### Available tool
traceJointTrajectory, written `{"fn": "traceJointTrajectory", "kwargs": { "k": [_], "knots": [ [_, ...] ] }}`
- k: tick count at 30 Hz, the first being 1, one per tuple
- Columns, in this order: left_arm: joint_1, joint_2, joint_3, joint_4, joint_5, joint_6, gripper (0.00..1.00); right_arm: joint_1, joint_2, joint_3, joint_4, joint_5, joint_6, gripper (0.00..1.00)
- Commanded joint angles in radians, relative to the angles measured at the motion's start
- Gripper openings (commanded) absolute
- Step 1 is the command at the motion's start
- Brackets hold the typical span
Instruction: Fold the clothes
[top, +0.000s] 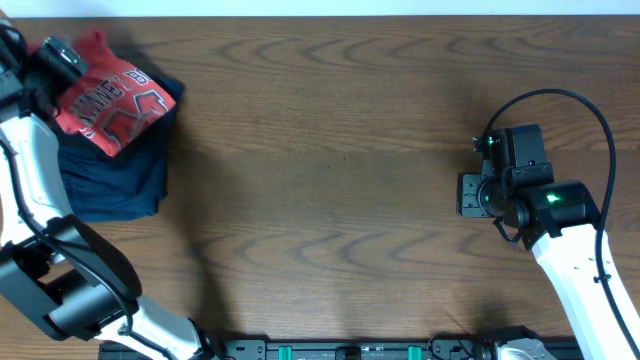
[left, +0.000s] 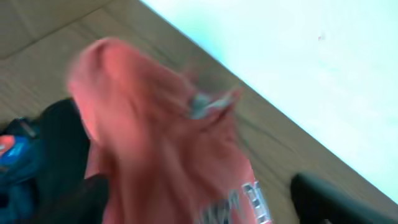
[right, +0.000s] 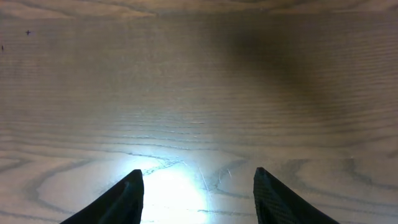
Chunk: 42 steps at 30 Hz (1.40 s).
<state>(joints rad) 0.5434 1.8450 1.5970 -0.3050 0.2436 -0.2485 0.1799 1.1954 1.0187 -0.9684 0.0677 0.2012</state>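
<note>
T-shirt (top: 110, 100), coral-red with block lettering, lies bunched atop navy folded garments (top: 115, 185) at the table (top: 350, 150) far-left corner. Our left gripper (top: 60, 58) is beside it, and its jaws stand wide open; our right gripper (right: 198, 171) gapes empty. We judge stacking underway; next, lift clear without dragging cloth.

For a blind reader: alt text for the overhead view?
A coral-red cotton T-shirt with block lettering lies on a navy blue folded garment at the brown wooden table's far left corner, the left gripper at its edge. The right gripper hangs apart at right.
</note>
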Motion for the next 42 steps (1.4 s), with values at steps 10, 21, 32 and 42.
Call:
{"fn": "traceJointTrajectory", "kwargs": {
  "k": [10, 21, 32, 42],
  "knots": [
    [0.007, -0.042, -0.003, -0.056, 0.176, -0.049, 0.98, -0.006, -0.011, 0.014, 0.130, 0.000, 0.011, 0.90],
    [-0.467, -0.055, -0.003, -0.375, -0.056, 0.233, 0.98, -0.019, -0.011, 0.014, 0.490, -0.059, -0.058, 0.99],
    [-0.603, -0.360, -0.120, -0.748, -0.051, 0.213, 0.98, -0.075, -0.192, 0.031, 0.177, -0.019, 0.006, 0.99],
    [-0.675, -1.049, -0.565, -0.403, -0.050, 0.218, 0.98, -0.042, -0.539, -0.123, 0.107, 0.153, 0.041, 0.99]
  ]
}}
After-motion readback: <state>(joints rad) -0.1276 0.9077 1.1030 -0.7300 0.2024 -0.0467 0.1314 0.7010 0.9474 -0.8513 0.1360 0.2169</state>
